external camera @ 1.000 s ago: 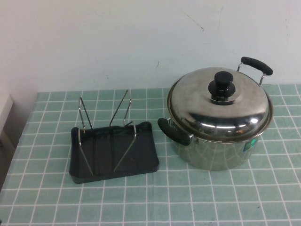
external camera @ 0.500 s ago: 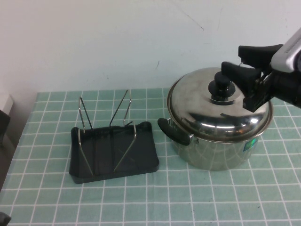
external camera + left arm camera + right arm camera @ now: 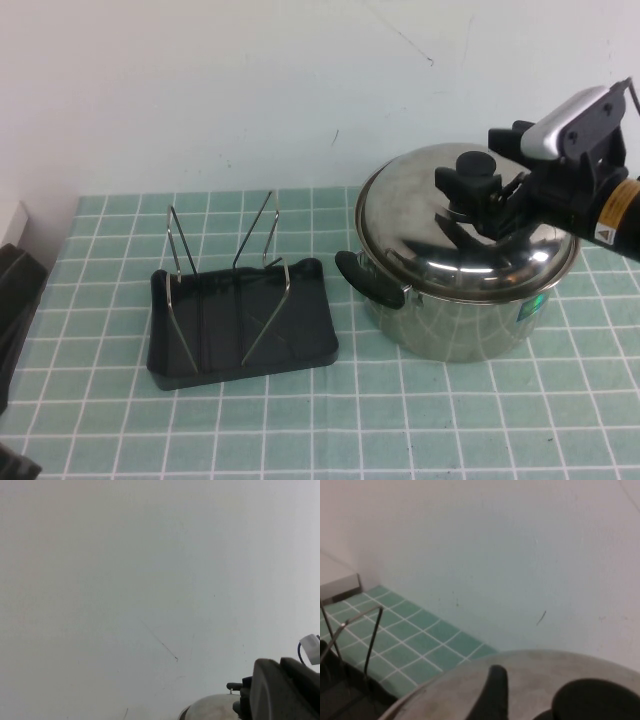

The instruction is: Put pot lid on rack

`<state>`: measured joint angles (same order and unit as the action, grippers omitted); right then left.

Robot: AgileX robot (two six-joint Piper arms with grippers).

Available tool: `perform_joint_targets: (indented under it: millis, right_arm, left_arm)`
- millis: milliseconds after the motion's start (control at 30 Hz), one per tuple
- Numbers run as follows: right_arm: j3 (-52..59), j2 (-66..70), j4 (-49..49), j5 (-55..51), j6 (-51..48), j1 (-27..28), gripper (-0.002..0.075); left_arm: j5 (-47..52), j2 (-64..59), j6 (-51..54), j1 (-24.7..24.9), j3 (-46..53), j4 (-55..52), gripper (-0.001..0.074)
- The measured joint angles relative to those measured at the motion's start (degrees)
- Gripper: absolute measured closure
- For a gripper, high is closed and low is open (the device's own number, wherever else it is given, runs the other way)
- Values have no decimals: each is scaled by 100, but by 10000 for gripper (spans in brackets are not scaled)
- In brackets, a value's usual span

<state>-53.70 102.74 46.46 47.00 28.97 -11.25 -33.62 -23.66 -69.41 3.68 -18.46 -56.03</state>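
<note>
The pot lid [image 3: 425, 245], shiny steel with a black knob [image 3: 477, 162], sits on the steel pot [image 3: 450, 322] at the right of the table. My right gripper [image 3: 480, 162] reaches in from the right. It is open, with one finger in front of the knob and one behind it, apart from it. In the right wrist view one finger [image 3: 495, 690] stands beside the knob [image 3: 595, 700] over the lid [image 3: 530, 672]. The black rack [image 3: 240, 325] with wire loops stands empty at the left. My left gripper shows only in part, dark, at the left edge.
The pot's black handles stick out at the front left [image 3: 365, 280] and at the back right, behind my right arm. A white wall [image 3: 250, 90] rises close behind the tiled green table [image 3: 400, 420]. The rack's wires also show in the right wrist view [image 3: 370, 630].
My right gripper came in from the right and moved left and down until its fingers straddle the lid's knob. My left arm has come into view at the left edge.
</note>
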Motion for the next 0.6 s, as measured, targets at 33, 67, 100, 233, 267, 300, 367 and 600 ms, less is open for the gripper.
perform_joint_targets:
  millis: [33,67,100,233,267,300,367,600]
  right_arm:
    - [0,64,-1,0,0,0,35]
    - [0,116,-9,0,0,0,36]
    - [0,152,-9,0,-11,0,47]
    - [0,219,-23,0,-24,0,197]
    - [0,219,-35,41,-24,0,246]
    - [-7,219,-35,79,-39,-3,319]
    - [-13,219,-49,118,-39,-3,372]
    - [-13,222,-17,352,-310,-3,377]
  left_arm:
    - [23,0,-8,0,0,-5,738]
    - [32,0,-25,0,0,-14,738]
    - [46,0,-40,0,0,-14,738]
    - [101,0,-176,0,0,-14,738]
    - [101,0,-184,0,0,-14,738]
    - [101,0,-212,0,0,-14,738]
    - [104,0,-348,0,0,-18,738]
    - [104,0,-1816,0,0,-27,737]
